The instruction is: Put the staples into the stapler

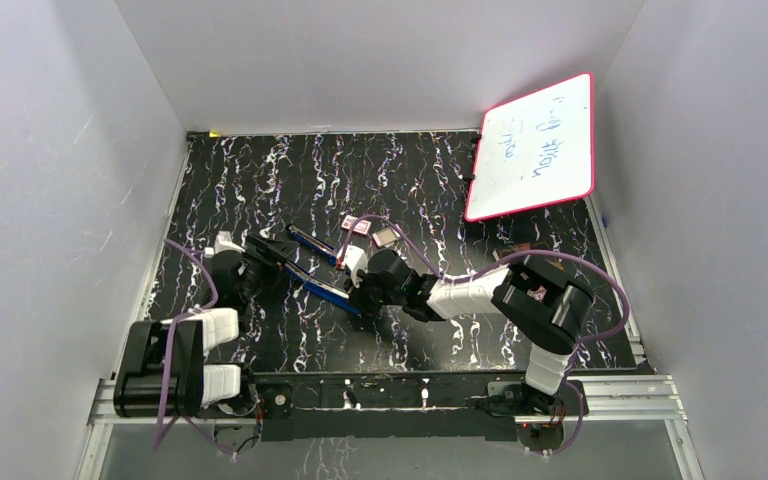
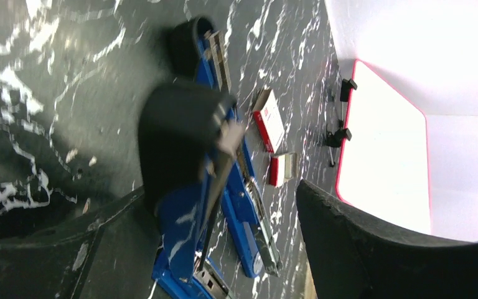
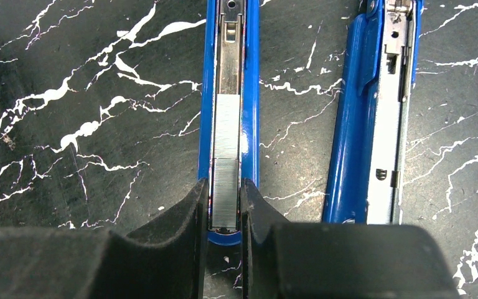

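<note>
The blue stapler [image 1: 322, 291] lies opened flat at the middle of the table. In the right wrist view its magazine channel [image 3: 251, 93] holds two silvery staples strips [image 3: 226, 162] end to end. My right gripper [image 3: 224, 205] is shut on the nearer strip at the channel's front end, and its fingers [image 3: 194, 212] cover the blue walls. A second blue stapler lies alongside to the right. My left gripper [image 2: 221, 187] is open wide around the raised blue cover with a black cap [image 2: 180, 137], its right finger [image 2: 373, 249] well apart from it.
Two small red-and-white boxes [image 1: 357, 226] [image 1: 384, 237] lie just behind the stapler. A red-rimmed whiteboard [image 1: 535, 150] leans at the back right. White walls close in the table's left, back and right sides.
</note>
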`<state>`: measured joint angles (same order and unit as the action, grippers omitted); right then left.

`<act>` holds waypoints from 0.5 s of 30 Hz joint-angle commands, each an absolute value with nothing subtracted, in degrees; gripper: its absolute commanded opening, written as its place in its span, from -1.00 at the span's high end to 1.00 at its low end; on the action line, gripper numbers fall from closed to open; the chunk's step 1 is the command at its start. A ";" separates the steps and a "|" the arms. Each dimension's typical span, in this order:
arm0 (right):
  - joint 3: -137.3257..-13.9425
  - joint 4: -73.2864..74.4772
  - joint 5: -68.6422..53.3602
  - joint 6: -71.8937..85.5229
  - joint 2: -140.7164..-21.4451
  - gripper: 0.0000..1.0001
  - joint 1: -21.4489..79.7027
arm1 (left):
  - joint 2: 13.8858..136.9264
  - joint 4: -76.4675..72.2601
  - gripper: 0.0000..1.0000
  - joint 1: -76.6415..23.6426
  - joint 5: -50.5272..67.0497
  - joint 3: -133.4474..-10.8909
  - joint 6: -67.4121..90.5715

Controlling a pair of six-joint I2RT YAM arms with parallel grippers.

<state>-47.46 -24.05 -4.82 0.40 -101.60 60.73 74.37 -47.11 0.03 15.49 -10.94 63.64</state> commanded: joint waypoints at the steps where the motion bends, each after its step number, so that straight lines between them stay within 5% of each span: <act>1: -48.61 -20.66 -4.47 0.22 -101.49 1.00 61.41 | 66.65 -37.55 -0.47 1.11 11.24 -15.76 53.70; 15: -50.97 -28.39 -4.94 -2.42 -105.66 1.00 61.34 | 60.68 -29.96 -0.30 0.83 15.97 -17.00 46.32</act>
<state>-49.41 -24.05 -4.51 -0.54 -103.28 60.90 63.05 -31.90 0.69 13.76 -15.81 49.08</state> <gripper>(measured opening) 0.270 0.665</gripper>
